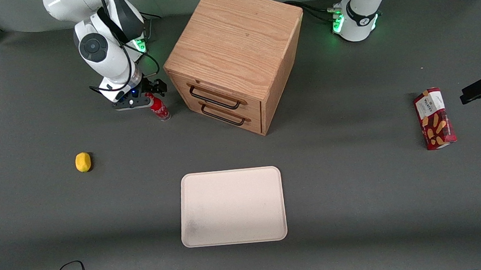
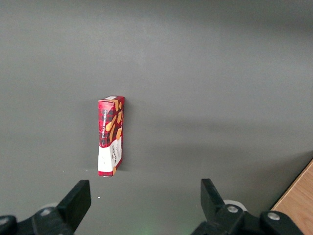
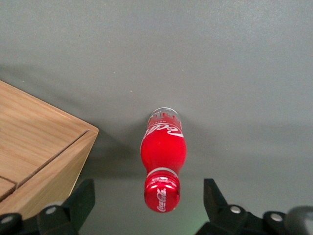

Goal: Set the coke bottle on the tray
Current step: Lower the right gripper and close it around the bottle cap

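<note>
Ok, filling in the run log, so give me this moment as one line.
phase: approach | gripper: open, above coke bottle | bottle: upright on table beside cabinet | tray: without bottle

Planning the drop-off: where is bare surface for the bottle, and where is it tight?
The flat cream-white tray lies wholly bare. Open grey mat lies between it and the yellow lemon, and toward the dark red biscuit box. It is crowded where the open tool hangs over the small red coke bottle beside the wooden cabinet.
</note>
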You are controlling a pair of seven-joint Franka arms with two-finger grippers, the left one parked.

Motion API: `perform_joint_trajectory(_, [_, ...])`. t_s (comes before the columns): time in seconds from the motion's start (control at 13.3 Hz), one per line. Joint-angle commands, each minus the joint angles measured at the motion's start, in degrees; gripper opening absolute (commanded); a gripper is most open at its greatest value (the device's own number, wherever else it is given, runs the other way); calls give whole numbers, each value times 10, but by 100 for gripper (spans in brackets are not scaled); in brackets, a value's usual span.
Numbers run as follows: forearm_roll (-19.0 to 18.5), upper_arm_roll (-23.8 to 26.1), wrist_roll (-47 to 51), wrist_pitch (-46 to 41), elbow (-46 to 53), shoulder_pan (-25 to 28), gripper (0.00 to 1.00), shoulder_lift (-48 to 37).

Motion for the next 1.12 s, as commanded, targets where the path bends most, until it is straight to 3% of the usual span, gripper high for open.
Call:
perform_joint_trajectory(0.0, [5, -2, 2, 13, -3, 7, 94, 4])
perform_joint_trajectory(0.07, [5, -2, 2, 14, -3, 7, 89, 4])
perform_joint_trajectory(0.45, [5, -4, 3, 14, -4, 7, 0, 4])
perform_joint_trajectory(1.05, [5, -10, 11, 3, 11, 2, 0, -2])
